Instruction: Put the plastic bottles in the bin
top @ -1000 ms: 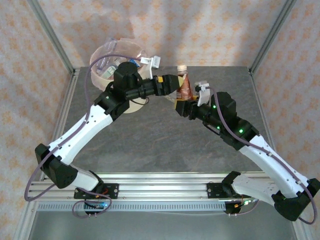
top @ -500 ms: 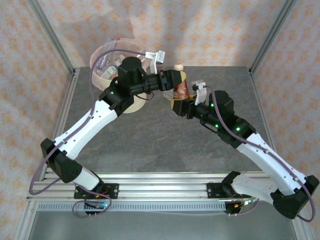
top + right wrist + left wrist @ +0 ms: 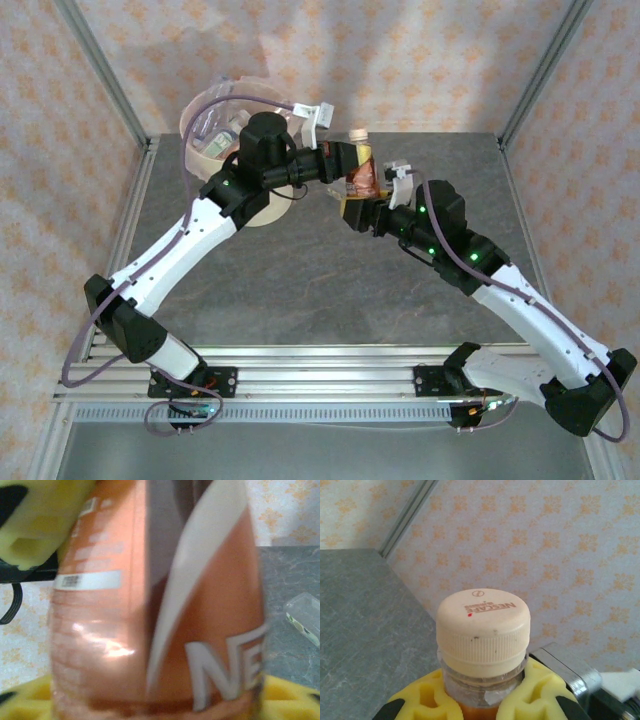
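Observation:
An amber plastic bottle [image 3: 362, 178] with an orange label and a cream cap [image 3: 482, 625] is held up above the table between both arms. My left gripper [image 3: 352, 160] is shut on its neck just under the cap, with a yellow pad [image 3: 425, 700] on each side. My right gripper [image 3: 358, 208] is at the bottle's lower body [image 3: 165, 605]. Its yellow pads [image 3: 290, 697] sit at the label's edges, and I cannot make out whether they still press it. The cream bin [image 3: 200, 110] with its pink liner stands behind the left arm, with bottles [image 3: 215, 130] inside.
A clear plastic item [image 3: 302, 615] lies on the grey table [image 3: 300, 270] beyond the held bottle. Metal frame posts [image 3: 100, 70] and patterned walls close in the back and sides. The left arm's purple cable [image 3: 185, 160] loops beside the bin.
My left gripper moved right to the bottle and closed on its neck. The right arm stayed almost in place, and its gripper is opening.

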Controlling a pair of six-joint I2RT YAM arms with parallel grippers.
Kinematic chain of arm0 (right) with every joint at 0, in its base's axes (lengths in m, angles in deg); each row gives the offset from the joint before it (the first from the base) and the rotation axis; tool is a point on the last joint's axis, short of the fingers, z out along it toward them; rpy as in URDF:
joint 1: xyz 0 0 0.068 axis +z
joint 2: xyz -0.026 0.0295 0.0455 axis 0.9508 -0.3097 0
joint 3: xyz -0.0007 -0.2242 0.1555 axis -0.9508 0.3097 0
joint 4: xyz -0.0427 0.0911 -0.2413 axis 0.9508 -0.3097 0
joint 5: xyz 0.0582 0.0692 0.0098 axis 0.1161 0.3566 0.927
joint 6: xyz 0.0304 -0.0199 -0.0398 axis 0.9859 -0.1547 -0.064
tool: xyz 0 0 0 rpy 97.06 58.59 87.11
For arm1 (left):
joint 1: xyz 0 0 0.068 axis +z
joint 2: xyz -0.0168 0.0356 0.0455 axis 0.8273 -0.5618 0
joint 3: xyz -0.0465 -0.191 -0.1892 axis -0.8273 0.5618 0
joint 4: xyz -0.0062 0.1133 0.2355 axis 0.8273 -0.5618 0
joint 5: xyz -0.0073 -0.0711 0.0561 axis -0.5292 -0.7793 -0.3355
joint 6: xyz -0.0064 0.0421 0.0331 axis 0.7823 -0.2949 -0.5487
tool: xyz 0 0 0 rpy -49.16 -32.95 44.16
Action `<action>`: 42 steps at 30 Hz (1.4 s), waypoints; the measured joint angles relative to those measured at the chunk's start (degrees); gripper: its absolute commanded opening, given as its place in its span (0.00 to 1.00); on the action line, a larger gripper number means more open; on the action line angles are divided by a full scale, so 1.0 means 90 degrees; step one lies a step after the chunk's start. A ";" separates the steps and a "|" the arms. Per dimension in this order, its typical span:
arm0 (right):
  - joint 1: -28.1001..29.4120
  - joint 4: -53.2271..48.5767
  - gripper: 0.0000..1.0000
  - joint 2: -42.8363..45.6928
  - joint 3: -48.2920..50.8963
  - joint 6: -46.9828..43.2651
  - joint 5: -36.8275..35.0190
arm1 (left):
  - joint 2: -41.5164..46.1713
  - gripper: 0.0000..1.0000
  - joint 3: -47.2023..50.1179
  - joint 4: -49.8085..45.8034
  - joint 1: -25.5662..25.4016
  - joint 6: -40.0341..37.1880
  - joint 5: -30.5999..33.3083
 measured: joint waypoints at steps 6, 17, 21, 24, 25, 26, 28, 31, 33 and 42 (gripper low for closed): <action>0.0053 -0.0221 0.99 -0.0046 0.0000 -0.0097 -0.0070 | 0.0070 0.00 -0.0282 -0.0481 -0.0109 -0.0663 0.0444; 0.0223 -0.0359 0.99 -0.0032 -0.0044 0.0046 -0.0857 | 0.0702 0.00 -0.0556 -0.1486 0.0085 -0.1868 0.1613; 0.0151 -0.0636 0.99 -0.0027 -0.0044 0.0189 -0.1603 | 0.0928 0.00 -0.0765 -0.1892 0.0648 -0.2348 0.2157; 0.0063 -0.0699 0.99 0.0029 0.0041 0.0304 -0.2157 | 0.1093 0.00 -0.1122 -0.2171 0.1066 -0.2674 0.2516; 0.0051 -0.0695 0.99 0.0092 0.0117 0.0362 -0.2290 | 0.1141 0.00 -0.1241 -0.2220 0.1192 -0.2776 0.2620; 0.0034 -0.0690 0.99 0.0160 0.0187 0.0406 -0.2375 | 0.1188 0.00 -0.1341 -0.2259 0.1307 -0.2854 0.2681; -0.0058 -0.0670 0.99 0.0352 0.0372 0.0532 -0.2533 | 0.1268 0.00 -0.1523 -0.2339 0.1545 -0.3033 0.2832; -0.0313 -0.0595 0.99 0.0639 0.0593 0.0733 -0.2591 | 0.1265 0.00 -0.1800 -0.2518 0.1838 -0.3291 0.2956; -0.0512 -0.0488 0.99 0.0809 0.0729 0.0896 -0.2548 | 0.1190 0.00 -0.1991 -0.2671 0.1994 -0.3434 0.2997; -0.1277 -0.0357 0.99 0.0826 0.0903 0.1523 -0.1758 | 0.0449 0.00 -0.2807 -0.3378 0.2710 -0.3954 0.3089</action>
